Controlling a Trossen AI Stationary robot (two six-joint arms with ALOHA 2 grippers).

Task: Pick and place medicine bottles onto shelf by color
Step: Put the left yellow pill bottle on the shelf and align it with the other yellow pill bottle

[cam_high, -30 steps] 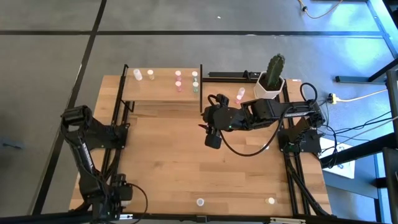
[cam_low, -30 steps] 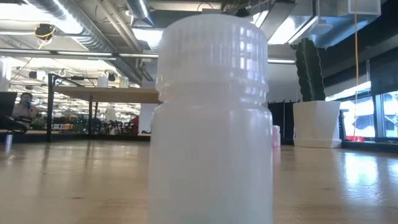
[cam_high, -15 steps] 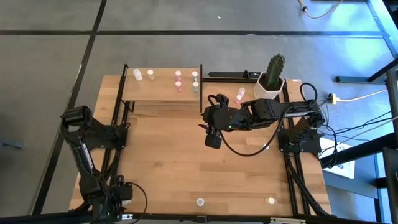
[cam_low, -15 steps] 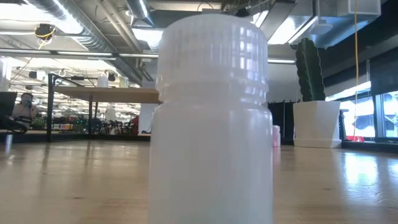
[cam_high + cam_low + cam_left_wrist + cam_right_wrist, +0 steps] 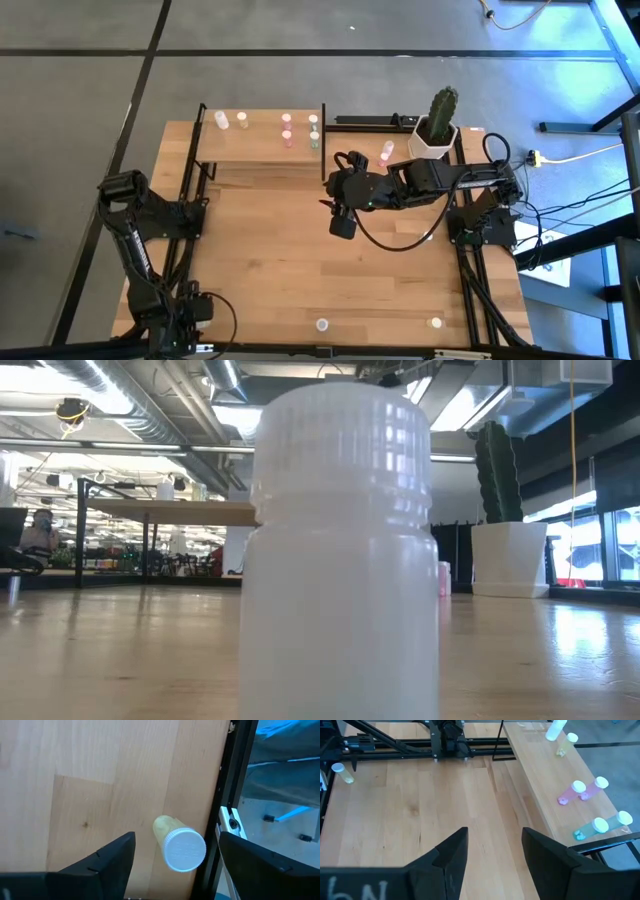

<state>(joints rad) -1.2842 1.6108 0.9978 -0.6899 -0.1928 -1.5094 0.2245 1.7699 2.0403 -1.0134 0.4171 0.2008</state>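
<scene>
The shelf (image 5: 262,140) stands at the table's far edge. On it stand a white bottle (image 5: 222,118), a pale yellow one (image 5: 242,120), two pink ones (image 5: 287,128) and two pale green ones (image 5: 314,130); all show in the right wrist view too (image 5: 580,790). My right gripper (image 5: 341,224) hangs open and empty over the table's middle. My left gripper (image 5: 196,306) is open at the near left. A pale yellow bottle (image 5: 179,845) stands on the table under it, between its fingers (image 5: 112,857) and apart from them. The same bottle may show in the right wrist view (image 5: 342,772).
A white pot with a cactus (image 5: 438,125) stands at the far right, with pink bottles (image 5: 385,153) beside it. Two bottles stand at the near edge (image 5: 322,324) (image 5: 435,322); the white one fills the low view (image 5: 340,560). Black rails (image 5: 370,121) run along the far edge.
</scene>
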